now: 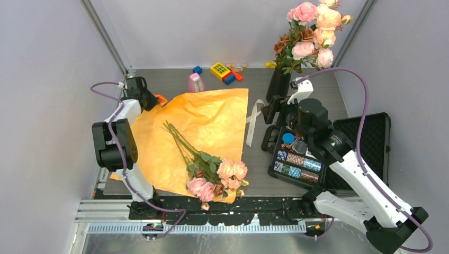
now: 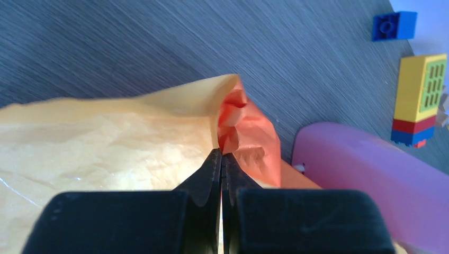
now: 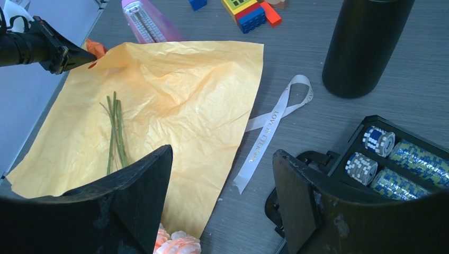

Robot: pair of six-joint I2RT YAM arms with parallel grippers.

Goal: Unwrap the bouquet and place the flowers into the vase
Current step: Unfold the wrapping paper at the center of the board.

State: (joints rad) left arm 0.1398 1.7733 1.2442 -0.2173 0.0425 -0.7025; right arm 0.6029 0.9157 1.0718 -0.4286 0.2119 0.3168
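The orange paper [image 1: 206, 114] was spread out flat on the table [image 1: 317, 90]. The flowers [image 1: 204, 159] were laid on top of it. Their thin green stems were pointed to the far left, and their pink heads were hung over the near edge of the paper.

The far left corner of the paper was pinched by the left pincer [image 2: 222, 156]. Its two fingers were pressed tight together, with the crumpled corner squeezed between the tips.

The right pincer [image 3: 222, 159] was held wide open above the table, between the paper and the black case [image 1: 365, 135]. Nothing was held in it.

The cream ribbon [image 1: 253, 123] was left untied on the table, just beside the right edge of the paper.

The tall black vase [image 1: 278, 84] was stood upright at the far right of the table, well apart from the flowers on the paper. Other roses [image 1: 312, 32] were already seen in it.

A pink metronome [image 1: 196, 82] was stood just beyond the far edge of the paper. Some toy blocks [image 1: 225, 71] were scattered near it.
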